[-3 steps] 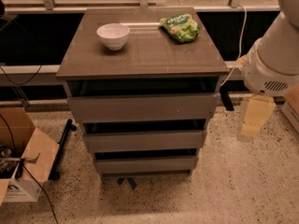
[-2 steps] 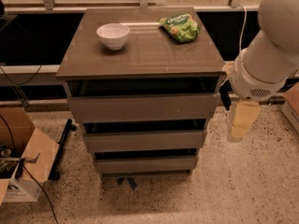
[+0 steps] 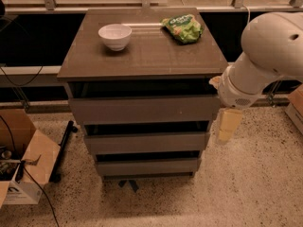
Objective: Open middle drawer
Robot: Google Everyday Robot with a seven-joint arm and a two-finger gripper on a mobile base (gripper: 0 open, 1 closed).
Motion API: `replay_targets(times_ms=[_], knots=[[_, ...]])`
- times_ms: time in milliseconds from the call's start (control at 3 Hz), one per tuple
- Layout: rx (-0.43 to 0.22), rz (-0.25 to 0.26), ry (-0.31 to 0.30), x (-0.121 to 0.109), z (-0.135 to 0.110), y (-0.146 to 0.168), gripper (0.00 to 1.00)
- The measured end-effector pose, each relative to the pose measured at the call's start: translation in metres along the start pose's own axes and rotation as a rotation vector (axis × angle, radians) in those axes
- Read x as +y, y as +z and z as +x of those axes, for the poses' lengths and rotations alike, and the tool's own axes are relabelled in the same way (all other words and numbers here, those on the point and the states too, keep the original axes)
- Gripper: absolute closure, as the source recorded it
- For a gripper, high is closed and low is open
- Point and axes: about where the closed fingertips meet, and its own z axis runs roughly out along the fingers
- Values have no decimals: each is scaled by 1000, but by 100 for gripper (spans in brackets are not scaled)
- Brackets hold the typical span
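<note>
Middle drawer (image 3: 147, 142): second of three in the cabinet (image 3: 142, 109), picture centre.
Claw (image 3: 228, 125): 3 o'clock of that drawer, beside the cabinet; how open, cannot tell.
White bowl (image 3: 115, 36): worktop (image 3: 151, 56), 11 o'clock.
Green bag (image 3: 182, 27): worktop, 1 o'clock.

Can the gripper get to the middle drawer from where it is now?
Probably yes. The gripper hangs just right of the cabinet, roughly in line with the middle drawer in the picture, and nothing stands before the drawer front.
</note>
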Motion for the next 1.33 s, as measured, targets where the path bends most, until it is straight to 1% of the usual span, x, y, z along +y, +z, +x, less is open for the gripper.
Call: replay_targets(times_ms=[333, 667, 1000, 1333], knots=[[-38, -39, 17, -4, 5, 50, 0], [-38, -39, 17, -4, 5, 50, 0], [-36, -31, 48, 1, 3, 74, 0], [-54, -13, 64, 10, 3, 122, 0]])
